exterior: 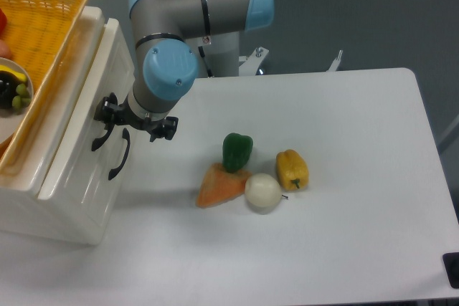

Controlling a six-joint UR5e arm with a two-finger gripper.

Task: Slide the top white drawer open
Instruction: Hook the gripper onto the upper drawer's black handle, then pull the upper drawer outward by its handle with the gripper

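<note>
The cream-white cabinet (72, 206) stands at the left edge of the table. The top white drawer (79, 130) is the front panel nearer the cabinet's top edge, and its curved black handle (101, 134) sticks out toward the table. The matching lower handle (120, 154) sits just right of it. My gripper (135, 120) hangs right at the cabinet front with its black fingers (165, 128) spread wide. The left finger overlaps the upper end of the top handle. Nothing is pinched.
A yellow wicker basket (50, 12) holding a plate of fruit rests on the cabinet top. Mid-table lies a cluster of a green pepper (237, 151), an orange carrot piece (221, 185), a white onion (262, 191) and a yellow pepper (292, 169).
</note>
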